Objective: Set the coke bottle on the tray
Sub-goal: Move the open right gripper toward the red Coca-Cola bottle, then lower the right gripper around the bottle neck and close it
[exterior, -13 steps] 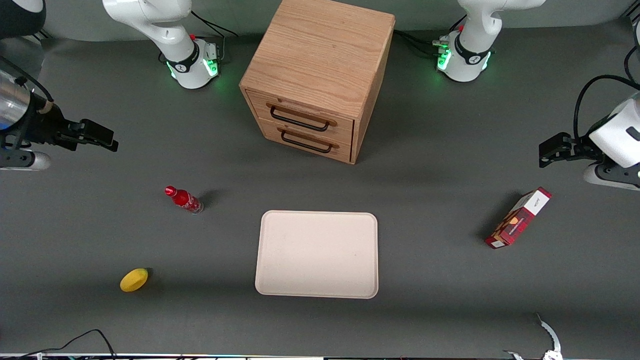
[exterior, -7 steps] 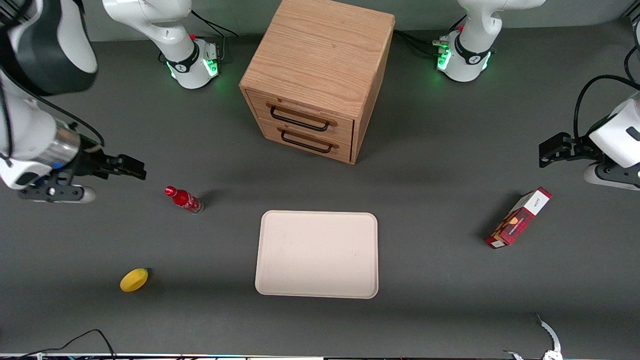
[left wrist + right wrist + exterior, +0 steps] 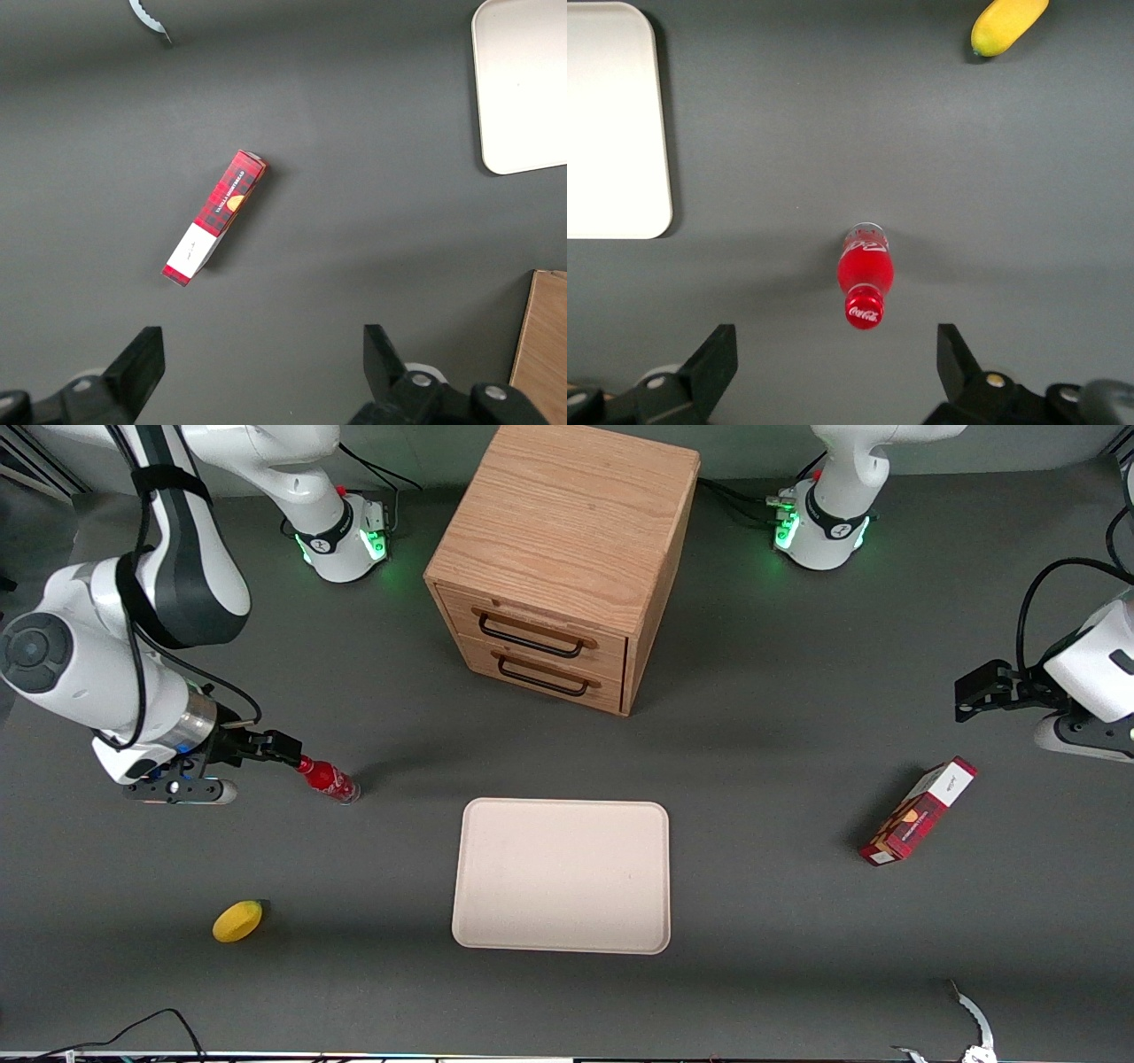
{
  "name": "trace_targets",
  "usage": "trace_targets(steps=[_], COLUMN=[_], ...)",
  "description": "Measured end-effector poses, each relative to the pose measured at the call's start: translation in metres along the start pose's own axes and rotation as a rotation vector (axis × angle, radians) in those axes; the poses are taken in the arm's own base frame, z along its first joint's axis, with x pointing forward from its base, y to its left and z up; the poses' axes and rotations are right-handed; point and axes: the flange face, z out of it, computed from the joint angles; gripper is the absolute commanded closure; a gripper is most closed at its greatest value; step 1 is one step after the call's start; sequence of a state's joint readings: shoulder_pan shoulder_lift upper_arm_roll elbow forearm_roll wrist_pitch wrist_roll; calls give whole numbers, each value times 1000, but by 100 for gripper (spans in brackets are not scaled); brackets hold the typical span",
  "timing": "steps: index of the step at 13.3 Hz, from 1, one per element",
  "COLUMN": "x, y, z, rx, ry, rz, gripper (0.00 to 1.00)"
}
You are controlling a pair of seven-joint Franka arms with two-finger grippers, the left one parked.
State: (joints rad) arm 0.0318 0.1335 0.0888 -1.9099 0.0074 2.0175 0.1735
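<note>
The claw point(image 3: 833, 363) hovers spread wide above the upright coke bottle point(image 3: 866, 282), whose cap sits just ahead of the gap between the fingers. Best to centre over the cap, descend straight, and close on the neck without tipping it. The tray point(image 3: 562, 875) lies well off, bare.

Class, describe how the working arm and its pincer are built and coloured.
The working arm has glossy white shells with black joint sections, a black cable strapped along it and a silver wrist ring. Its pincer, above the coke bottle, is black with two flat fingers. Green lights glow at the base.
</note>
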Motion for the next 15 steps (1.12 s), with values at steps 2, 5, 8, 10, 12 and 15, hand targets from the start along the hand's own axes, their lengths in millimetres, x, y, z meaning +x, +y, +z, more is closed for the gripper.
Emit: trace_targets(steps=[2, 5, 8, 10, 12, 15], x=[-6, -16, -25, -29, -32, -33], y=[2, 4, 5, 6, 6, 7], z=[23, 53, 74, 84, 90, 91], rx=[-11, -43, -67, -75, -75, -75], ry=[8, 13, 16, 22, 24, 23], rz=[-10, -35, -60, -70, -73, -75], gripper=[0, 2, 6, 13, 24, 44])
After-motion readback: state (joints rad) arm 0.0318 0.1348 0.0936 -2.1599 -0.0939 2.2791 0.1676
